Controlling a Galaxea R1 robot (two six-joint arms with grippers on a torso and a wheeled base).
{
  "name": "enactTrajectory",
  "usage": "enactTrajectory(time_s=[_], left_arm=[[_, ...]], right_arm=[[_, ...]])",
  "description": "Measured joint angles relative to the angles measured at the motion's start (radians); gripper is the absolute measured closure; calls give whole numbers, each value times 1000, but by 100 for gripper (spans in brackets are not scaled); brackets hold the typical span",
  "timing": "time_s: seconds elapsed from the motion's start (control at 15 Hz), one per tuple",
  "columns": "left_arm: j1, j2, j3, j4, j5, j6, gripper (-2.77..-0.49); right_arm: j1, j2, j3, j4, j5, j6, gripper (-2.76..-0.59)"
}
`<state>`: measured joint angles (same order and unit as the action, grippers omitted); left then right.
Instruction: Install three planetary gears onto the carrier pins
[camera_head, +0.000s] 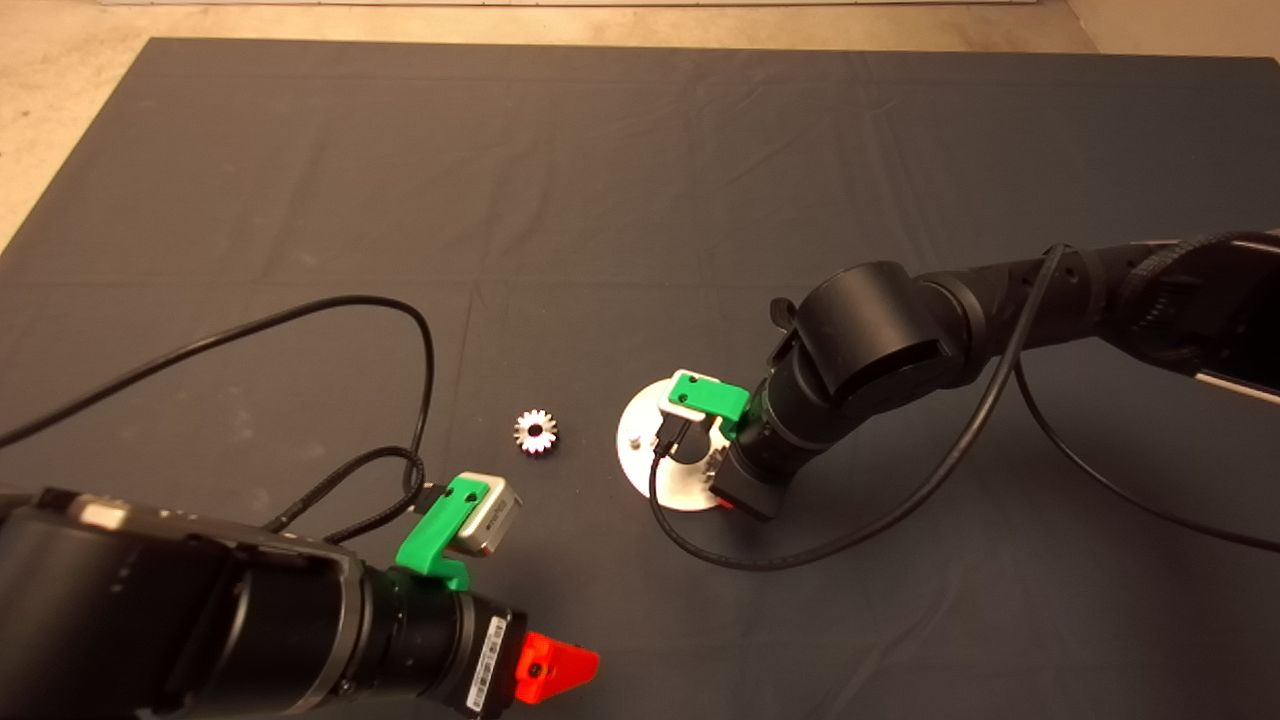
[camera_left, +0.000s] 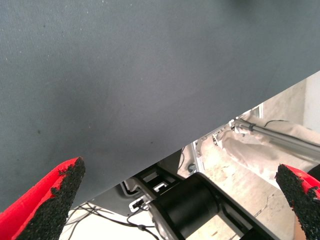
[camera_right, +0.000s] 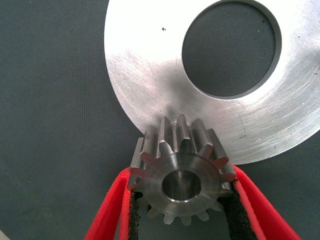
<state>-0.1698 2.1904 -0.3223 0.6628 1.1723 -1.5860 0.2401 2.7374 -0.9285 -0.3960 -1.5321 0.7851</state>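
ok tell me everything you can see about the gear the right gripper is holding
The gear is bright, silver-grey metal with straight teeth around a smooth face and a round central bore. The right gripper is shut on it, black pads pressing opposite sides. It is held over the edge of the shiny carrier disc. Whether it touches the disc cannot be told.

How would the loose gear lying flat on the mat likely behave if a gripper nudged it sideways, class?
The loose gear looks solid metal, so probably rigid and heavy for its size. Lying flat, it should slide rather than roll. The mat looks like cloth, so it may drag.
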Motion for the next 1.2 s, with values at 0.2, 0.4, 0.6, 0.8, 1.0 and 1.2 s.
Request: enactTrajectory(time_s=[0.2,0.4,0.6,0.8,1.0,1.2], left_arm=[[-3,1,0,0,-4,0,-276],[-3,1,0,0,-5,0,-276],[-3,1,0,0,-6,0,-276],[-3,1,0,0,-6,0,-276],[-3,1,0,0,-7,0,-276],[-9,1,0,0,-8,0,-276]], right_arm=[[1,1,4,1,-3,0,-95],[1,5,4,1,-6,0,-95],[1,6,4,1,-6,0,-95],[-2,7,6,1,-10,0,-95],[-4,11,6,1,-12,0,-95],[-5,11,6,1,-12,0,-95]])
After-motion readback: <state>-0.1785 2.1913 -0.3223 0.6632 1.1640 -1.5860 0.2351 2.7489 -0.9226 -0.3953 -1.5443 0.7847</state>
